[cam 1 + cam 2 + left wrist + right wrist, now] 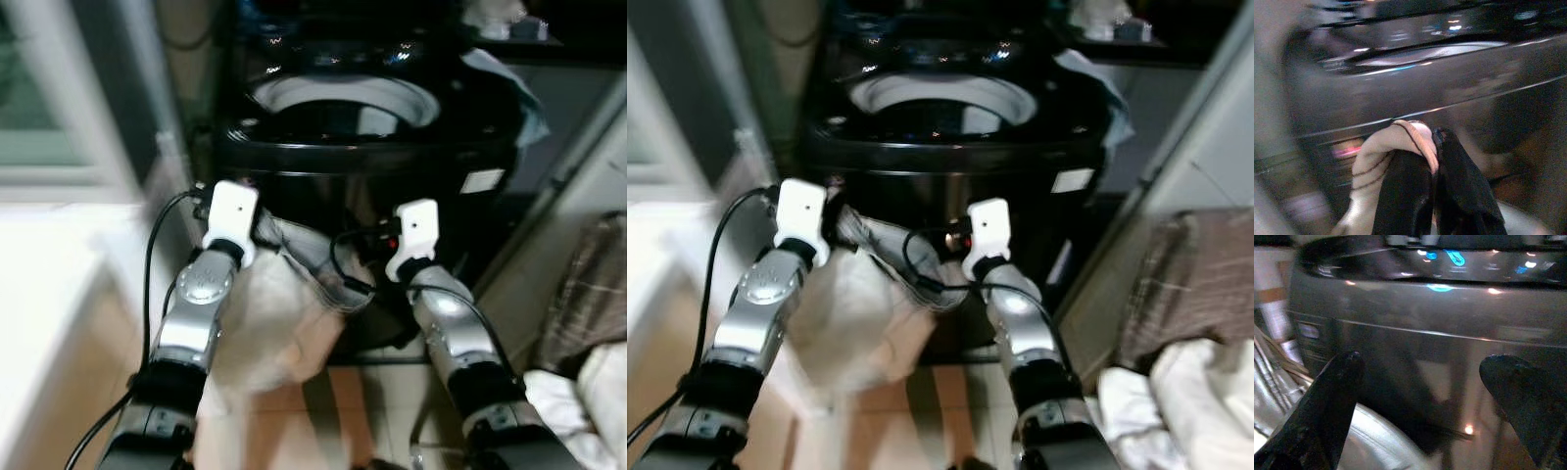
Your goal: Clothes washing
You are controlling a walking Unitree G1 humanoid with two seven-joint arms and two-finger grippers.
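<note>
Gripping a pale garment (1396,147), the left hand (1432,161) is pinched tight on its fold, just before the black washing machine (362,166); cloth droops down beside the left arm; right hand (1420,401) spread wide, holding nothing, near the machine's front; lid open, drum (343,103) showing.

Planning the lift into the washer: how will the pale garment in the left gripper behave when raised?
Probably floppy: the pale garment hangs in loose folds below the left gripper. Likely light, since one pinch holds it. Its trailing end may snag the washer rim.
</note>
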